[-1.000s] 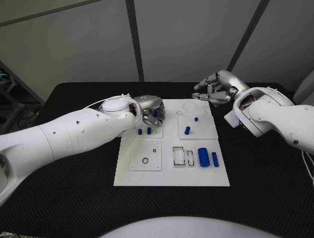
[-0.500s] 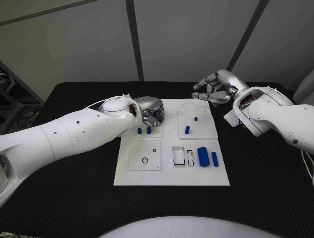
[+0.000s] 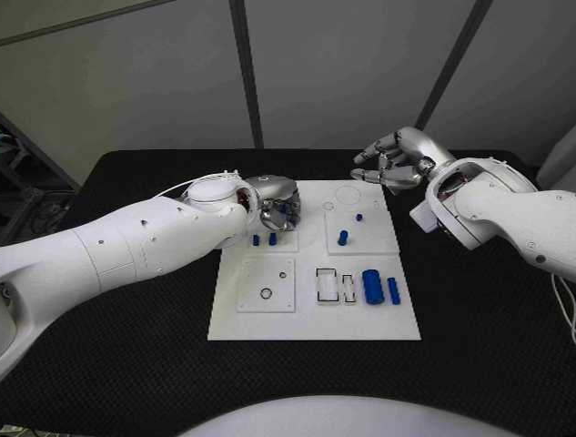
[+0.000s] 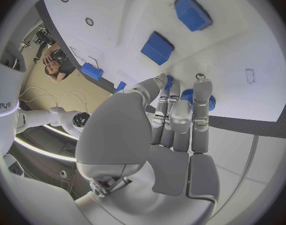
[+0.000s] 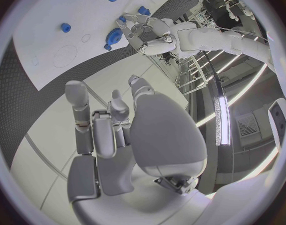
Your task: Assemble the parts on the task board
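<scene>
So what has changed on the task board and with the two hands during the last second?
Nothing visibly changed. The left hand stays over the far left part of the task board, its fingers at a blue part; the right hand still hovers beyond the board's far right corner.

Only readable bit is "sharp", upside down, on the white arm (image 4: 7,116) in the left wrist view.

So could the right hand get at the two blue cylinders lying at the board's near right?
Probably yes: the right hand hovers empty past the board's far edge, and nothing lies over the blue cylinders; the left hand works elsewhere.
</scene>
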### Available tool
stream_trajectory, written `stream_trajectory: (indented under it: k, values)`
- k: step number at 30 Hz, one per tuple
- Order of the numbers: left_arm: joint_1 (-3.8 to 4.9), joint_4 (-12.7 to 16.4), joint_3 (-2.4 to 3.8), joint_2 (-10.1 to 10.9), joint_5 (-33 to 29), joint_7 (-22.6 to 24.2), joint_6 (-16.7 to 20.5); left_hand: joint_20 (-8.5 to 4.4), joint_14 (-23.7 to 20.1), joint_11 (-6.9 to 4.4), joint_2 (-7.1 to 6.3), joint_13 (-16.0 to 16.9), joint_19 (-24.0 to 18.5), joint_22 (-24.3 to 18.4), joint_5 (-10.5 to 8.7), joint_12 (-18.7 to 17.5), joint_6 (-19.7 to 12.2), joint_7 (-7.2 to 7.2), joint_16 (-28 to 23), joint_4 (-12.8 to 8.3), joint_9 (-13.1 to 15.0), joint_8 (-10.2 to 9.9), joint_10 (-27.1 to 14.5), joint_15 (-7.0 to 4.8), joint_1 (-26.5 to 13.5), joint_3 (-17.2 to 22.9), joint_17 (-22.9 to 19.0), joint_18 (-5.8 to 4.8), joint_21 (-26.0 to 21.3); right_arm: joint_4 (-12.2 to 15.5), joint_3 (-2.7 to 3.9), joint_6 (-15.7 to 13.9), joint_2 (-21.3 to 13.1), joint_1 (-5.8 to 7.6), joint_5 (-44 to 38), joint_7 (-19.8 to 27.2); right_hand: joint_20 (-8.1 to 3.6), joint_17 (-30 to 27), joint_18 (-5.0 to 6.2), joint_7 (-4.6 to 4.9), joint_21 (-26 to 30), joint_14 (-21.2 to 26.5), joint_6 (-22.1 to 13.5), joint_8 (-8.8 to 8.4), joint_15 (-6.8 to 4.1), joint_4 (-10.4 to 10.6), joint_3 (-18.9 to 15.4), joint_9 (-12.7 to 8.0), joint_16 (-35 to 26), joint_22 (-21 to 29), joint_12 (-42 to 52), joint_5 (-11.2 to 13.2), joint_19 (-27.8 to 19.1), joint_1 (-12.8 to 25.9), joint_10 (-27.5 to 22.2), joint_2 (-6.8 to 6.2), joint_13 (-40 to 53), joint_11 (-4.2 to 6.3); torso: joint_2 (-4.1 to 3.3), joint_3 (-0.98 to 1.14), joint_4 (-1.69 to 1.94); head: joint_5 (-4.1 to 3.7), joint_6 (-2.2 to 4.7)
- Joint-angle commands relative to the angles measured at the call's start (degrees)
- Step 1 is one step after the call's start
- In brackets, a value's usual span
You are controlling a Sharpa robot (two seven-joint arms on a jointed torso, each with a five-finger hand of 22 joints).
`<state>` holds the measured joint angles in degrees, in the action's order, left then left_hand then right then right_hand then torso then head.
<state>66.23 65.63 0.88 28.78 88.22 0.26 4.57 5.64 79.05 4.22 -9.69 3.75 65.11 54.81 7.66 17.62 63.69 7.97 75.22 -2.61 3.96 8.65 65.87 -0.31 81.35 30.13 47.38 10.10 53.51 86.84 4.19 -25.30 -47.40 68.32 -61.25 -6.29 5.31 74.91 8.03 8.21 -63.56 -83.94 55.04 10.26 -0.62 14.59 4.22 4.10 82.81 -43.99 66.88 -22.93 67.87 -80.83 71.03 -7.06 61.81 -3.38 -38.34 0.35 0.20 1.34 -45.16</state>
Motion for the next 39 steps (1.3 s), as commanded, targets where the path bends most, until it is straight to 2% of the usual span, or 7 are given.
stream_trajectory:
  k: [1, 7, 10, 18, 25, 33, 39]
  values:
    - [-0.17, -0.18, -0.14, 0.07, 0.34, 0.23, -0.57, -0.02, 0.58, -0.14, 0.75, 0.08, 0.51, 0.47, -0.4, -0.35, 0.44, 0.09, 0.35, -0.18, 0.05, -0.27, 0.59, 0.03, 0.31, 0.39, 0.12, -0.65, 0.46, 0.1, 0.05, 0.21, 0.06, 0.08, -0.12, 0.57, -0.12, 2.1, 0.47, 0.06, 0.34, -3.01, -0.36, 0.32, -0.36, 0.09, 0.23, -0.06, -0.17, 0.05, -0.26, -0.18, -0.46, -0.37, -0.21, -0.01, -0.03, 0.1, 0.04, 0.01, 0.04, 0.02, 0.1]
    - [-0.22, 0.66, -0.09, 0.76, -0.42, 1.08, 1.64, -0.09, 0.8, -0.15, 0.74, 0.11, 0.81, 1.09, -0.44, -0.66, 0.72, 0.14, 0.45, -0.53, 0.07, -0.36, 1.0, 0.0, 0.26, 0.65, 0.2, -0.73, 1.05, 0.06, 0.05, 0.17, 0.07, 0.08, -0.12, 0.64, -0.13, 2.02, 0.48, 0.05, 0.4, -2.99, -0.27, 0.4, -0.36, 0.12, 0.27, -0.04, -0.23, 0.1, -0.22, -0.25, -0.46, -0.39, -0.12, 0.02, 0.0, 0.12, 0.1, -0.01, 0.09, 0.06, 0.29]
    - [-0.22, 1.58, 0.14, 1.56, -0.63, 1.17, 2.36, -0.09, 0.82, -0.15, 0.69, 0.12, 0.82, 1.14, -0.46, -0.73, 0.77, 0.15, 0.45, -0.55, 0.07, -0.38, 1.08, 0.0, 0.17, 0.65, 0.15, -0.73, 1.09, 0.01, 0.05, 0.14, 0.05, 0.08, -0.12, 0.67, -0.13, 2.02, 0.48, 0.04, 0.4, -3.0, -0.27, 0.41, -0.36, 0.12, 0.28, -0.04, -0.23, 0.1, -0.22, -0.27, -0.46, -0.4, -0.11, 0.03, 0.0, 0.12, 0.12, 0.02, 0.11, 0.07, 0.37]
    - [-0.21, 4.56, 2.48, 3.96, -1.36, 0.86, 3.29, -0.1, 0.93, -0.16, 0.6, 0.12, 0.93, 1.39, -0.49, -0.93, 0.94, 0.16, 0.49, -0.6, 0.08, -0.44, 1.28, 0.0, -0.12, 0.66, 0.18, -0.77, 1.3, -0.13, 0.05, 0.03, 0.01, 0.07, -0.12, 0.76, -0.13, 2.03, 0.48, 0.04, 0.41, -3.0, -0.25, 0.43, -0.37, 0.13, 0.3, -0.03, -0.23, 0.1, -0.21, -0.31, -0.45, -0.41, -0.09, 0.04, 0.01, 0.13, 0.06, 0.02, 0.11, 0.25, 0.59]
    - [-0.21, 6.98, 3.76, 6.16, -2.17, 0.45, 3.29, -0.1, 0.99, -0.19, 0.55, 0.14, 0.99, 1.56, -0.49, -1.13, 1.13, 0.14, 0.46, -0.63, 0.1, -0.47, 1.49, -0.02, -0.38, 0.68, -0.01, -0.78, 1.43, -0.19, 0.05, 0.03, -0.08, 0.07, -0.12, 0.81, -0.13, 2.03, 0.48, 0.04, 0.41, -3.0, -0.25, 0.43, -0.37, 0.13, 0.3, -0.03, -0.23, 0.1, -0.21, -0.31, -0.45, -0.41, -0.09, 0.04, 0.01, 0.13, 0.08, -0.01, 0.1, 0.39, 0.73]
    - [-0.23, 8.4, 4.07, 8.83, -3.38, -0.68, 1.08, -0.11, 1.0, -0.2, 0.47, 0.14, 1.0, 1.66, -0.51, -1.28, 1.24, 0.12, 0.41, -0.65, 0.1, -0.53, 1.64, -0.03, -0.62, 0.65, -0.2, -0.79, 1.48, -0.18, 0.05, 0.07, -0.22, 0.07, -0.12, 0.78, -0.13, 2.01, 0.48, 0.03, 0.45, -2.99, -0.24, 0.46, -0.38, 0.14, 0.33, -0.03, -0.25, 0.13, -0.23, -0.42, -0.45, -0.44, -0.06, 0.03, -0.03, 0.13, 0.1, 0.06, 0.11, 0.66, 0.86]
    - [-0.56, 8.23, 4.07, 9.78, -3.59, -1.45, -0.19, -0.11, 1.01, -0.22, 0.43, 0.14, 0.98, 1.67, -0.52, -1.34, 1.27, 0.1, 0.4, -0.66, 0.1, -0.55, 1.68, -0.03, -0.69, 0.63, -0.22, -0.78, 1.47, -0.19, 0.05, 0.12, -0.26, 0.07, -0.12, 0.76, -0.14, 2.0, 0.48, 0.03, 0.46, -2.99, -0.23, 0.46, -0.38, 0.14, 0.34, -0.03, -0.26, 0.15, -0.23, -0.45, -0.45, -0.45, -0.05, 0.02, -0.04, 0.14, 0.03, 0.0, 0.05, 0.76, 0.71]
